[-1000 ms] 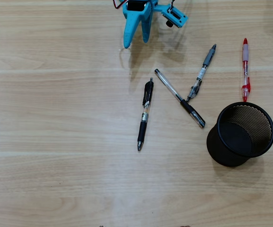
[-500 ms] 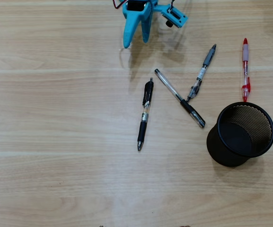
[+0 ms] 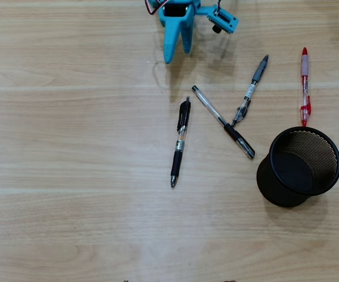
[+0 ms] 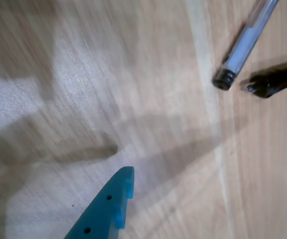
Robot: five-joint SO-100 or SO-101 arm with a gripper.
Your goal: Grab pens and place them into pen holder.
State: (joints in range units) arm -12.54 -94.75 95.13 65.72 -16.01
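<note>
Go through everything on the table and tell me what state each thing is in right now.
black pen: lying flat on the table, not picked up
clear pen: lying flat, diagonal, black cap on
grey pen: lying flat, tip close to the clear pen
red pen: lying flat, just above the holder in the overhead view
pen holder: upright, empty
gripper: empty, jaws only slightly apart, above the pens in the overhead view

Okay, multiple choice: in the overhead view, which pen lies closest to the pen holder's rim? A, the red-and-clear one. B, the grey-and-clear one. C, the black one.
A: the red-and-clear pen ends right at the rim of the pen holder, closer than the others.
</note>
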